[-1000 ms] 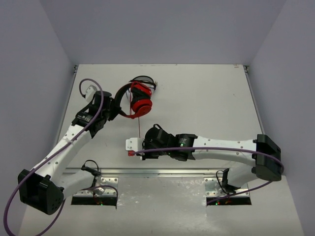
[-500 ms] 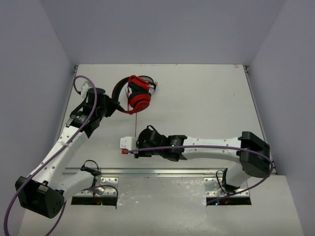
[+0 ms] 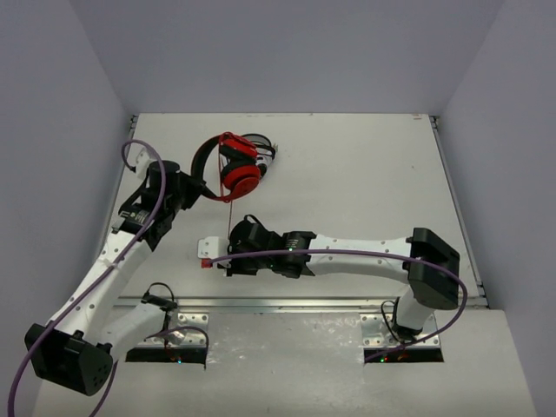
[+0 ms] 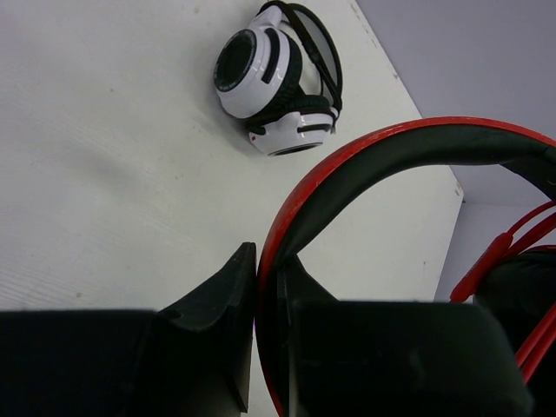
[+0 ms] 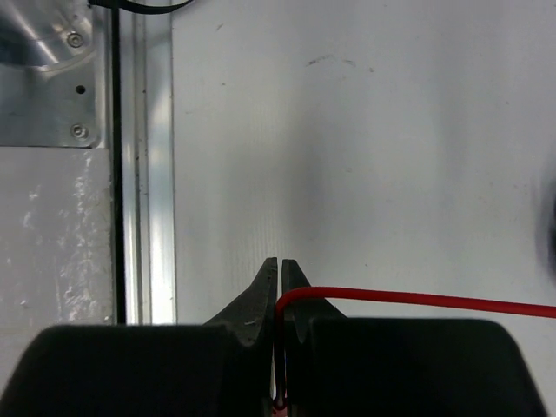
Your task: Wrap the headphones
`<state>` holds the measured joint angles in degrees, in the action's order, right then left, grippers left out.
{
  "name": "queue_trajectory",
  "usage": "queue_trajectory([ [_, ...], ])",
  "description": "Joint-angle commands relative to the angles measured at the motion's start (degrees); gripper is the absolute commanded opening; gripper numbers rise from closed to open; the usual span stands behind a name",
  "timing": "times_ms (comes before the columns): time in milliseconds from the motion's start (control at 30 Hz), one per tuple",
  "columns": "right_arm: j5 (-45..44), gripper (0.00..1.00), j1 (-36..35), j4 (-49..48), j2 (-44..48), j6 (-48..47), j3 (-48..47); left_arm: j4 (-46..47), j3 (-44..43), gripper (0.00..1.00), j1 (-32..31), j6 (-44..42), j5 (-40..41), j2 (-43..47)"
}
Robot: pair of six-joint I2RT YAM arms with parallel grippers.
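Note:
The red headphones [image 3: 240, 173] hang tilted above the table at the back left, ear cups to the right of the black-and-red headband [image 4: 391, 156]. My left gripper [image 3: 195, 186] is shut on that headband, which is pinched between its fingers [image 4: 267, 265]. A thin red cord [image 3: 230, 221] runs from the ear cups down toward my right gripper [image 3: 208, 253]. The right gripper [image 5: 280, 265] is shut on the cord [image 5: 417, 299], which bends out to the right between the fingertips, well above the table near the front rail.
White-and-black headphones [image 4: 274, 87] lie on the table behind the red pair, partly hidden in the top view [image 3: 263, 148]. An aluminium rail [image 3: 287, 304] runs along the near edge, close to the right gripper [image 5: 139, 174]. Grey walls enclose the table's left, back and right.
The right arm has carried the cord end leftward along the front of the table. The left gripper has moved the headphones slightly left and back, turning them.

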<state>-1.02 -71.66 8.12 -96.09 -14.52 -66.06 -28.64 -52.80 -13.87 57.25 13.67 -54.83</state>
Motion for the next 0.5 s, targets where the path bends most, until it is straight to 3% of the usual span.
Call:
queue_trajectory([
  [0, 10.76, 0.01, -2.26, 5.93, -0.05, 1.08, -5.56, 9.83, 1.02, 0.00, 0.95, 3.39, 2.85, 0.42],
  [167, 16.03, 0.01, -3.75, 12.62, -2.43, 0.90, -14.00, 11.85, 5.41, 0.00, 0.86, 3.74, 5.48, 1.74],
  [467, 14.82, 0.01, -3.75, 19.64, -4.80, -2.17, -23.40, 13.26, 13.06, 0.00, -1.68, -0.73, 11.02, 6.22],
])
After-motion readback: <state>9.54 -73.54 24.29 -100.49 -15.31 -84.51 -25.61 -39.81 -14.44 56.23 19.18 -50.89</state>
